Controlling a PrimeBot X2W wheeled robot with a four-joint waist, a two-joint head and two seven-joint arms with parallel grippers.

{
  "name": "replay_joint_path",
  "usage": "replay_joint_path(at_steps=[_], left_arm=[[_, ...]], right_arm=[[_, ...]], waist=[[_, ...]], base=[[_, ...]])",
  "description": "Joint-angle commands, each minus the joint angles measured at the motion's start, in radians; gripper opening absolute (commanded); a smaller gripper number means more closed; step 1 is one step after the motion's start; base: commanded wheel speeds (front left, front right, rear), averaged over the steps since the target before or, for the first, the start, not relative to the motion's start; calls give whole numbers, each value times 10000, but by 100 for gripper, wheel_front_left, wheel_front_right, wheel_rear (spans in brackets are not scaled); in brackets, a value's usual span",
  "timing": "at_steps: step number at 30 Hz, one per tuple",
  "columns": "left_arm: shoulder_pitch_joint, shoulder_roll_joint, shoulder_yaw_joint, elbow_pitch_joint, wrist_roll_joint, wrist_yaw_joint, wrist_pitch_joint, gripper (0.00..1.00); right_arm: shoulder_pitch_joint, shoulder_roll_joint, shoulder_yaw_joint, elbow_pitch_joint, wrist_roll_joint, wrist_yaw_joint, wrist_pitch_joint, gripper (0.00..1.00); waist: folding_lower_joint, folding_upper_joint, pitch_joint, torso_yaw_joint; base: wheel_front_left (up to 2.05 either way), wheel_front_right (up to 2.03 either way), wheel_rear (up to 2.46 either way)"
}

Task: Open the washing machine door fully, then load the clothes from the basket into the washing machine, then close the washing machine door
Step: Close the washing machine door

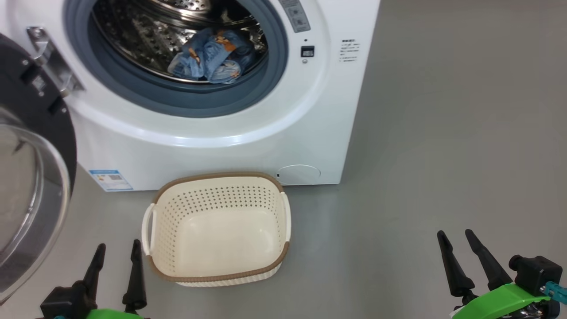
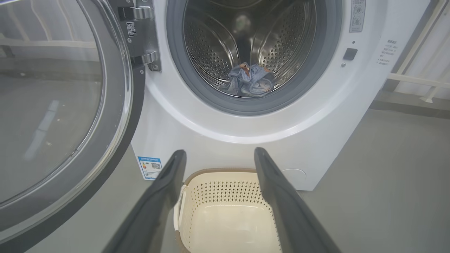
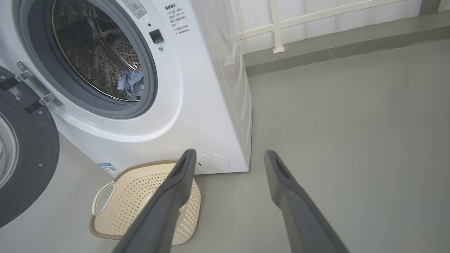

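The washing machine (image 1: 212,146) stands with its round black-rimmed door (image 1: 26,186) swung wide to the left. Blue clothes (image 1: 212,55) with orange prints lie bunched inside the steel drum, also seen as clothes (image 2: 250,80) and clothes (image 3: 130,83). The cream basket (image 1: 217,272) sits on the floor in front of the machine with nothing in it. My left gripper (image 1: 118,252) hangs open just left of the basket, holding nothing. My right gripper (image 1: 457,239) is open over bare floor far to the basket's right, also holding nothing.
Grey floor (image 1: 443,133) spreads to the right of the machine. A white railing (image 3: 277,26) and a low ledge run along the wall behind it. The open door (image 2: 52,116) juts out close beside my left arm.
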Motion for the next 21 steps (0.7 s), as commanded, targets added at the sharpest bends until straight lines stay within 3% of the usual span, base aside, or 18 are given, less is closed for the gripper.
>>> replay_joint_path(at_steps=[1, 21], left_arm=[[-87, 126, 272, -287, -70, 90, -65, 100], [333, 126, 33, -477, -571, 642, -65, 100]], right_arm=[[-130, -135, 259, -244, -107, 17, -120, 100], [-539, -391, 1229, -128, -85, 17, -120, 100]], waist=[[0, -1, 30, 247], [0, -1, -98, 3044]], base=[[0, 0, 0], [0, 0, 0]])
